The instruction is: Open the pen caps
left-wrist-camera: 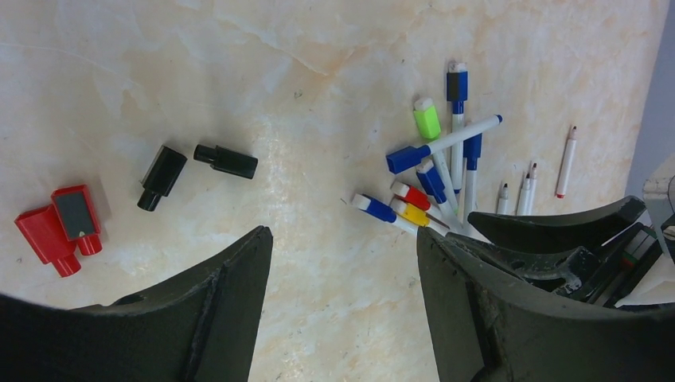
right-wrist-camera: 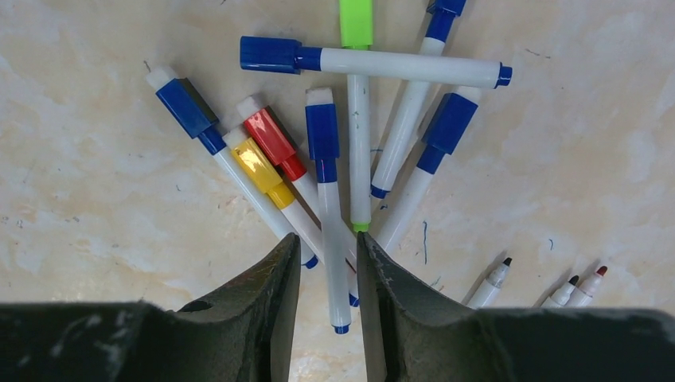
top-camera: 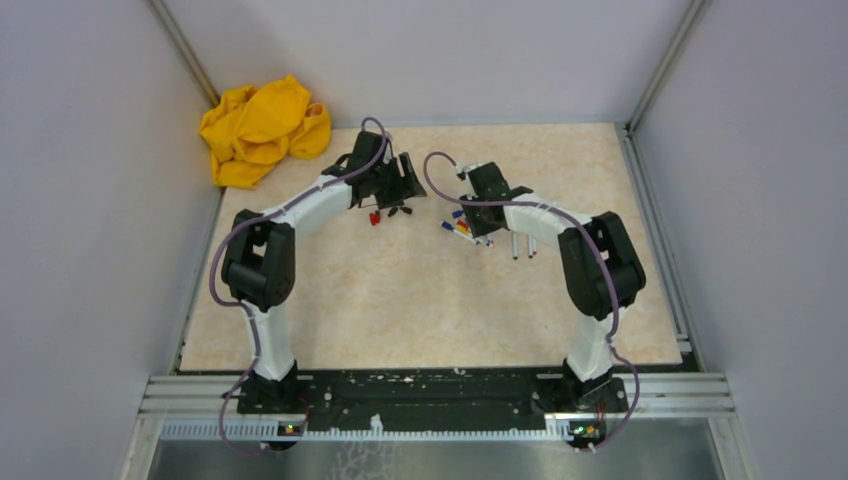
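Far left, a yellow cloth (top-camera: pixel 262 130) sits crumpled in the corner, well away from the work. The left claw (left-wrist-camera: pixel 342 255) hangs above the table (left-wrist-camera: pixel 318 64) with its jaws spread wide and nothing in them. Below it lie two loose red caps (left-wrist-camera: pixel 60 227) touching each other, with two loose black caps (left-wrist-camera: pixel 195 167) just beside them. Toward the middle is the pile of capped pens (right-wrist-camera: pixel 358 159), criss-crossed, wearing blue, red, yellow and green caps. The right claw (right-wrist-camera: pixel 328 247) is down over that pile, its jaws partly apart, straddling the white barrel (right-wrist-camera: pixel 334 239) of one pen. I can see a gap beside the barrel, so I'd say it isn't pinched yet. That pen's blue cap (right-wrist-camera: pixel 321 131) points away from the claw. These look like light, stiff, smooth plastic, apt to skid or roll. The cap probably sits tight and gives with a snap, so I'd hold the barrel mid-length and take the cap across its flat sides. At the right lie a few bare pens (right-wrist-camera: pixel 497 278), tips showing.
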